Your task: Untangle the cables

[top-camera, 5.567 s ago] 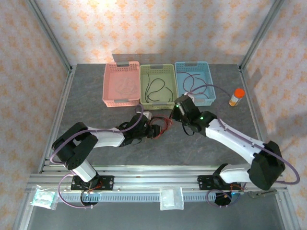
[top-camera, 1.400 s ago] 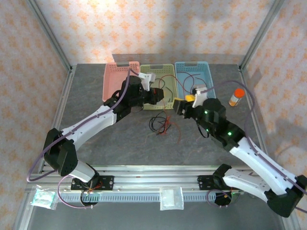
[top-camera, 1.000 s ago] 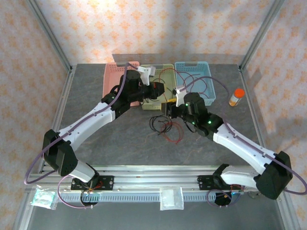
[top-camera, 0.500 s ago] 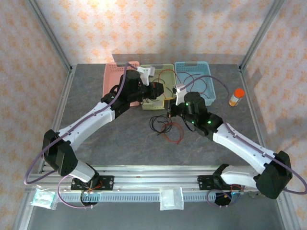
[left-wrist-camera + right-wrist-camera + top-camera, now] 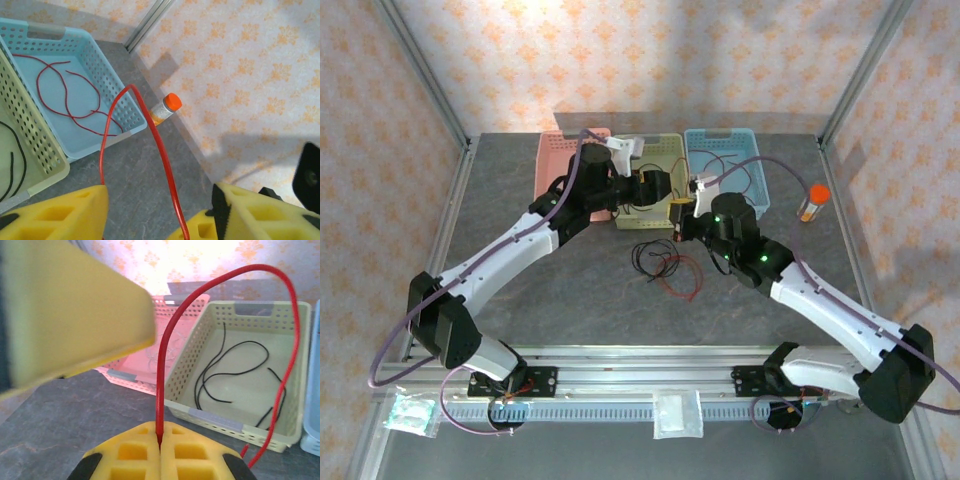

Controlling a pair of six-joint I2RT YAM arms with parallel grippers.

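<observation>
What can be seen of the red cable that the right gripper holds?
The red cable is a thin, smooth, flexible wire. The shut yellow fingers of the right gripper pinch it; from them it rises, arches to the right and drops again. It also passes, ungripped, between the open fingers of the left gripper.

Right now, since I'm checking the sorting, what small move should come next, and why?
Probably the right gripper should carry the red cable toward the blue basket. Its jaws are shut on that cable, the left gripper has its jaws open around it, and that basket holds other red wires.
</observation>
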